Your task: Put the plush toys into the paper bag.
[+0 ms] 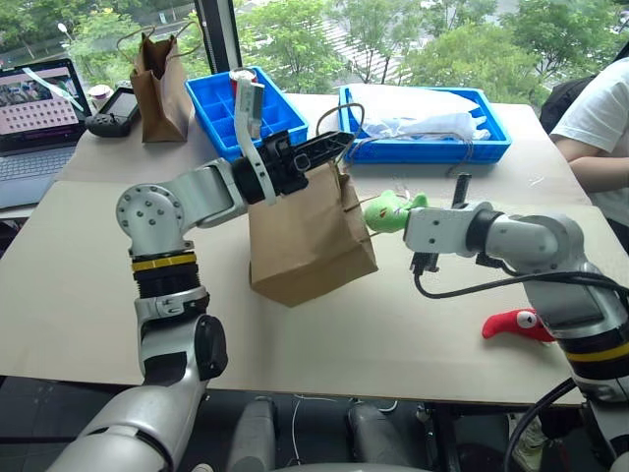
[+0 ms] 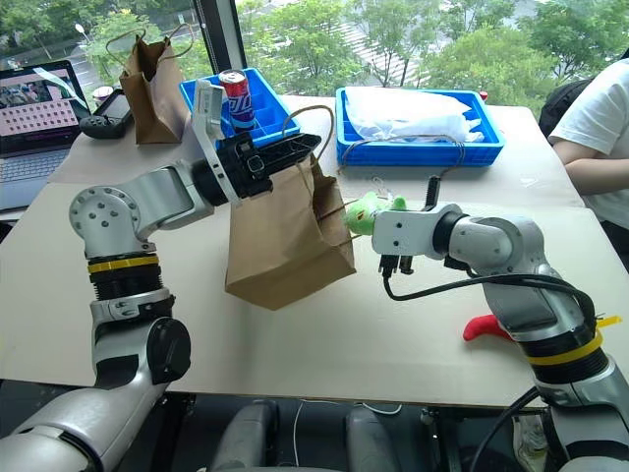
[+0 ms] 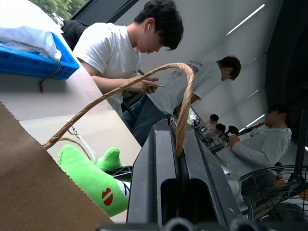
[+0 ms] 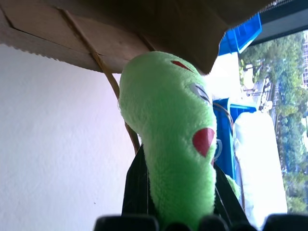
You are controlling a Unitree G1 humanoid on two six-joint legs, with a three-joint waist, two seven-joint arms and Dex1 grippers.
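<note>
The wide light-brown paper bag (image 1: pixel 310 236) stands tilted on the table, its mouth turned to the right. My left gripper (image 1: pixel 332 147) is shut on its cord handle (image 3: pixel 183 106) and holds it up. Just right of the bag's mouth, my right gripper (image 1: pixel 398 218) is shut on the light green plush toy (image 1: pixel 389 212), whose face (image 4: pixel 173 134) points toward the bag's edge. The red plush toy (image 1: pixel 516 324) lies on the table at the right, beside my right forearm.
Two blue trays (image 1: pixel 201 113) (image 1: pixel 432 150) sit at the back, one with a red can (image 2: pixel 236 98), the other with white plastic. A darker, narrower bag (image 1: pixel 162 84), a controller (image 1: pixel 113 110) and a laptop (image 1: pixel 34 108) are at the back left. A person (image 1: pixel 600 128) sits at the right.
</note>
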